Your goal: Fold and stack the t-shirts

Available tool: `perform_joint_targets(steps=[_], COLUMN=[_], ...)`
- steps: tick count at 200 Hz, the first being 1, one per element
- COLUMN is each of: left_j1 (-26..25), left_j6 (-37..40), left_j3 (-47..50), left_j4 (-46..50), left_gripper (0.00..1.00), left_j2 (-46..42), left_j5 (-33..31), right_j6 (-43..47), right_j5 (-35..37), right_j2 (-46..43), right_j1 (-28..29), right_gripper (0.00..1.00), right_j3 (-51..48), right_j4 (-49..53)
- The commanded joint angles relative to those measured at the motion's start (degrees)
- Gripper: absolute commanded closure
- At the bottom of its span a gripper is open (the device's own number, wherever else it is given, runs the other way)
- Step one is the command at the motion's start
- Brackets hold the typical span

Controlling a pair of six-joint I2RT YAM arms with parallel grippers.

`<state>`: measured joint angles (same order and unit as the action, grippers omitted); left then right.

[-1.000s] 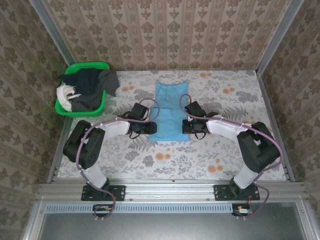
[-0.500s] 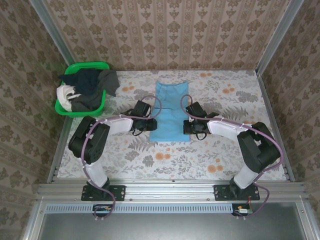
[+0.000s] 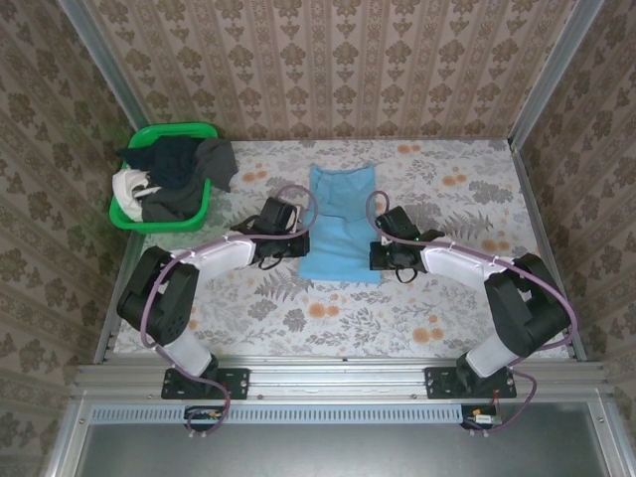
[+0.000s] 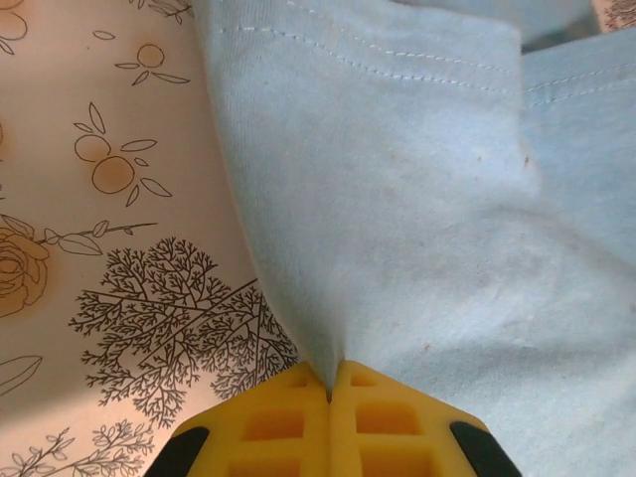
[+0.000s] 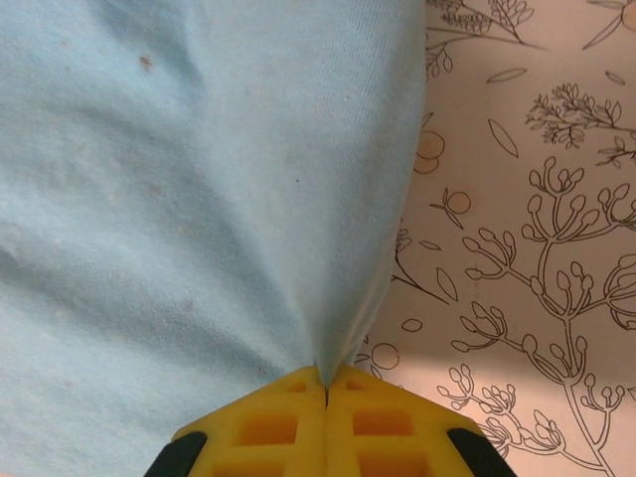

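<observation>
We found that the left gripper (image 4: pixel 329 383) had just closed. Within the last second its jaws went from partly spread to pressed together on the left edge of the light blue shirt (image 3: pixel 338 224). The right gripper (image 5: pixel 325 383) was already clamped on the opposite edge and had not changed.

Both wrist views confirmed the hold. The cloth ran into the seam between the yellow pads (image 4: pixel 268 427) and rose from it in a taut, tent-like pleat.

From above, the shirt lay flat near the middle of the table (image 3: pixel 298 308), lengthways from near to far, with a gripper on each side toward its near end. Its outline there had shifted slightly to the right compared with a second before.

The shirt showed as a narrow strip. We judged the side folds and a cross fold done and, with both edges secured, straightening the shirt next. No stack had been started.

- **Shirt:** thin, soft, matte knit with a stitched hem line and a few small dark specks.
- **Pads:** yellow and blocky, moulded with square recesses.
- **Table covering:** smooth and pale, printed with branches and orange blossoms.
- **Other shirts (image 3: pixel 174 174):** dark and white, crumpled in a green plastic basket (image 3: pixel 174 127) at the far left, well apart from the work.
</observation>
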<state>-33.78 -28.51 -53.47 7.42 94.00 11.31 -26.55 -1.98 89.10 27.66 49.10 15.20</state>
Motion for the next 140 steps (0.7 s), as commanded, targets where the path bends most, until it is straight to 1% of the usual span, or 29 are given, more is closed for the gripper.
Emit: perform_joint_targets(steps=[1, 27, 40, 70, 80, 93, 104, 120, 133, 140], left_j1=[-0.03, -0.05, 0.14, 0.30, 0.33, 0.16, -0.01, -0.06, 0.15, 0.28], left_j6=[0.17, -0.05, -0.23, -1.42, -1.80, -1.99, -1.86, -1.27, -0.89, -0.76], left_j3=[2.57, 6.32, 7.64, 8.60, 8.96, 9.01, 9.11, 8.89, 8.57, 8.72], left_j4=[1.13, -1.91, -3.53, -7.27, -9.05, -11.08, -12.52, -14.08, -14.12, -13.89], left_gripper=[1.00, 1.00, 1.00, 1.00, 0.98, 0.91, 0.88, 0.76, 0.70, 0.66], left_j2=[-0.74, -1.56, -1.10, 0.70, 0.85, 0.93, 1.01, 1.75, 2.67, 2.74], left_j5=[0.80, 1.37, 2.59, 5.60, 6.72, 8.40, 9.62, 12.08, 13.40, 13.51], right_j6=[1.54, 2.85, 3.29, 3.98, 3.76, 3.33, 2.39, 1.10, 0.98, 0.33], right_j5=[-0.47, -1.50, -1.59, -5.29, -5.03, -4.01, -2.78, -1.80, -2.45, -2.19], right_j2=[-2.54, -5.30, -5.42, -5.51, -5.75, -5.89, -5.41, -4.41, -4.32, -4.66], right_j1=[-0.24, -0.24, -0.33, -0.24, -0.24, -0.24, -0.24, -0.25, -0.24, -0.28], right_gripper=[1.00, 1.00, 1.00, 1.00, 1.00, 1.00, 1.00, 1.00, 1.00, 0.96], right_j3=[-2.89, -7.16, -8.68, -11.92, -12.51, -12.67, -12.00, -11.10, -11.24, -11.19], right_j4=[-0.62, -3.71, -4.59, -8.69, -9.14, -8.74, -7.13, -5.01, -4.96, -4.19])
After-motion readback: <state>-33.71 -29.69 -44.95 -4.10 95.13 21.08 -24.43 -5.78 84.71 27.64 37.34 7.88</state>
